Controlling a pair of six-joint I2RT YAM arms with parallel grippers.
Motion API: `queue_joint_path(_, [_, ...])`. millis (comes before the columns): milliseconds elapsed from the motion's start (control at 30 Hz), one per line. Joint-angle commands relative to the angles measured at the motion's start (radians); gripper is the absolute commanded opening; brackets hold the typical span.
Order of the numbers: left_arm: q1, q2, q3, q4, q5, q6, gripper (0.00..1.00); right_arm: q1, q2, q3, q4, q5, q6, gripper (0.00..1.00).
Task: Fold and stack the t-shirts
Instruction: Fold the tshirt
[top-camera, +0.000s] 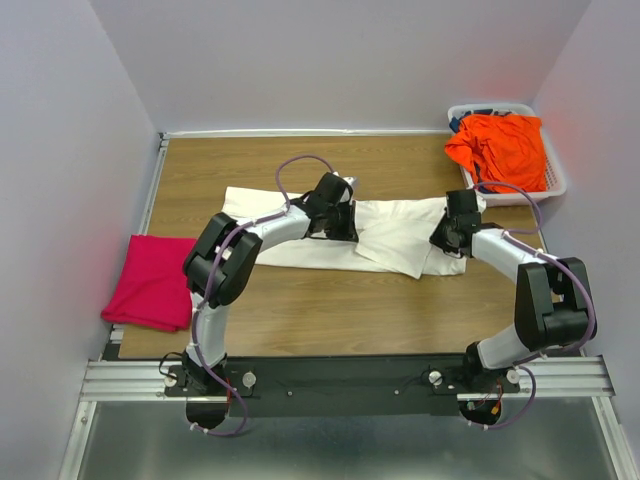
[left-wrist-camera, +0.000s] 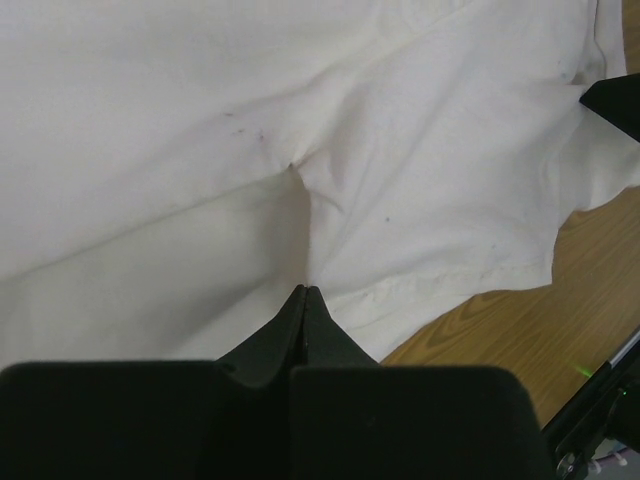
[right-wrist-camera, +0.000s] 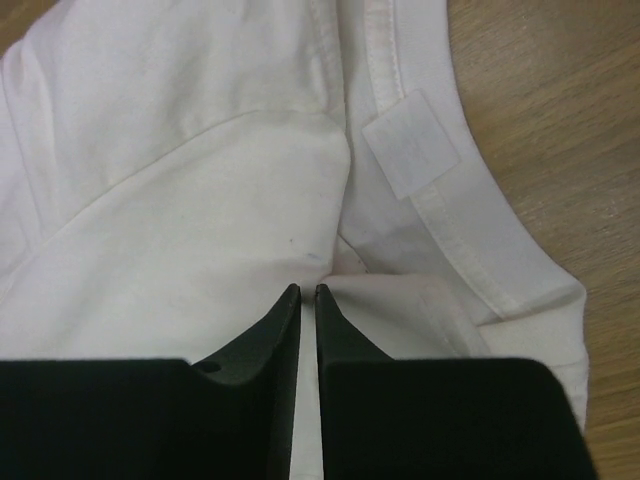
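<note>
Well, the white shirt (top-camera: 395, 240) is big, soft and creamy. It lies flat in a long shape across the middle of the wooden counter (top-camera: 330, 310). It has little wrinkles and some tiny dark specks. Its neck end has a stitched band (right-wrist-camera: 440, 215) with a small square white tag (right-wrist-camera: 412, 155) sewn on.

The left fingers (left-wrist-camera: 303, 300) are on the middle of the white shirt. They are black and pointy and are squeezed tight together on a little crease of the cloth. The left arm (top-camera: 225, 265) bends up like an arch and reaches down to it.

The right fingers (right-wrist-camera: 293, 305) are at the neck end of the white shirt. They are almost closed, with a thin bit of the cloth pinched between them. The right arm (top-camera: 540, 295) bends at the elbow and leans in from the side.

The pink shirt (top-camera: 155, 280) sits to the left of the white shirt, well apart, at the edge of the counter. It is folded into a neat square.

The orange shirt (top-camera: 505, 150) is past the neck end of the white shirt, at the far right. It is all crumpled up in a white plastic basket (top-camera: 557, 187) with holes in its sides.
</note>
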Motion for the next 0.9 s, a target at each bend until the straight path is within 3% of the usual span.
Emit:
queue_joint_path(0, [0.008, -0.043, -0.016, -0.009, -0.016, 0.015, 0.00, -0.013, 0.006, 0.032, 0.022, -0.019, 0.003, 0.13])
queue_joint_path(300, [0.011, -0.035, -0.003, -0.012, 0.000, 0.018, 0.00, -0.035, 0.007, 0.056, 0.024, -0.036, -0.004, 0.09])
queue_joint_path(400, [0.011, -0.032, -0.006, -0.015, -0.002, 0.021, 0.00, -0.070, 0.022, 0.071, 0.024, -0.036, -0.015, 0.29])
queue_joint_path(467, [0.011, -0.026, -0.002, -0.015, 0.001, 0.020, 0.00, -0.090, 0.042, 0.091, 0.025, -0.040, -0.020, 0.36])
queue_joint_path(600, [0.011, -0.021, 0.001, -0.015, 0.000, 0.020, 0.00, -0.150, 0.122, 0.151, 0.043, -0.091, -0.021, 0.40])
queue_joint_path(867, [0.011, -0.006, 0.014, -0.023, 0.000, 0.021, 0.00, -0.151, 0.220, 0.228, 0.123, -0.076, -0.049, 0.49])
